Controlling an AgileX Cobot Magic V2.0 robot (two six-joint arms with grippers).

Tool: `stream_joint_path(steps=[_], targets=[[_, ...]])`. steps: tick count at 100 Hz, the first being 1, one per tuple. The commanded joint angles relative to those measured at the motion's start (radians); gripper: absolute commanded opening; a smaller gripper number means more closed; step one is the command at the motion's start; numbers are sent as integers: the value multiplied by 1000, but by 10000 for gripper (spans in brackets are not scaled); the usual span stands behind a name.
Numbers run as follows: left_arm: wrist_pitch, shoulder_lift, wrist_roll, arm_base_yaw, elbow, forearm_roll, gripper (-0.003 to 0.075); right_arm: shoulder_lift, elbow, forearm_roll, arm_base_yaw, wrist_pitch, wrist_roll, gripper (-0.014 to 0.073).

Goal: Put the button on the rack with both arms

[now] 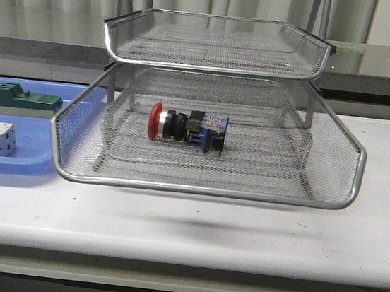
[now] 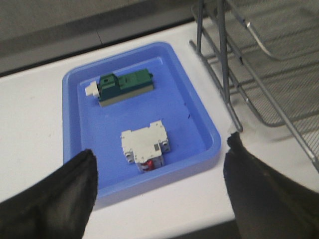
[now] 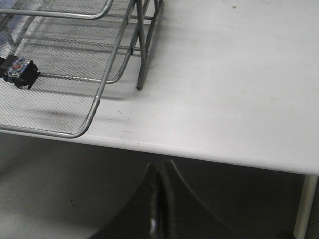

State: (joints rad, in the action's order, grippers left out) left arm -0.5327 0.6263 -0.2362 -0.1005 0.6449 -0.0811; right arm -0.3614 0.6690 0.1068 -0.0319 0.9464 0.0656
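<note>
Where the push-button switch (image 1: 185, 128) lies on its side in the lower visible tier of the wire-mesh rack (image 1: 205, 183), its red mushroom cap points toward the blue plastic tray (image 1: 29, 165) and its blue rear block toward the other end. Nothing is touching it. In the right wrist view only its blue and black rear end (image 3: 19, 72) shows, on the mesh near the tray's chrome rim.

The rack stands on the white table (image 1: 354, 244), just beside the blue tray. In that tray sit a green-topped block (image 2: 124, 85) and a white breaker (image 2: 145, 145), apart from each other.

The left end effector (image 2: 159, 186) hangs short of the blue tray with its two black fingers (image 2: 60, 194) spread wide and nothing between them. The right end effector (image 3: 160, 199) is off the near edge of the table, its fingers pressed together and empty.
</note>
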Motion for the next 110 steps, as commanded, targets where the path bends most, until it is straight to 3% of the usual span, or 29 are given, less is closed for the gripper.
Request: stream_joint_path(steps=[1,34,54,66,95,110], targets=[[191,-89,13,4,-64,-39,502,-10,30,0,6,-65,2,-71],[499,-285,13,4,-276,-39,501,-10,30,0,6,-65,2,-71],[520,-287,13,4,-291,-39,482,-10,30,0,6,-65,2,-71],[520,-287,13,4,-291,-39,376,-10,30,0,6,-65,2,-71],[520,-287,13,4,-291,-39,-11,-10,30,0,6,-65,2,-71],[520,-287,13,4,-291,-39,-20,-10,30,0,6,-65,2,-71]])
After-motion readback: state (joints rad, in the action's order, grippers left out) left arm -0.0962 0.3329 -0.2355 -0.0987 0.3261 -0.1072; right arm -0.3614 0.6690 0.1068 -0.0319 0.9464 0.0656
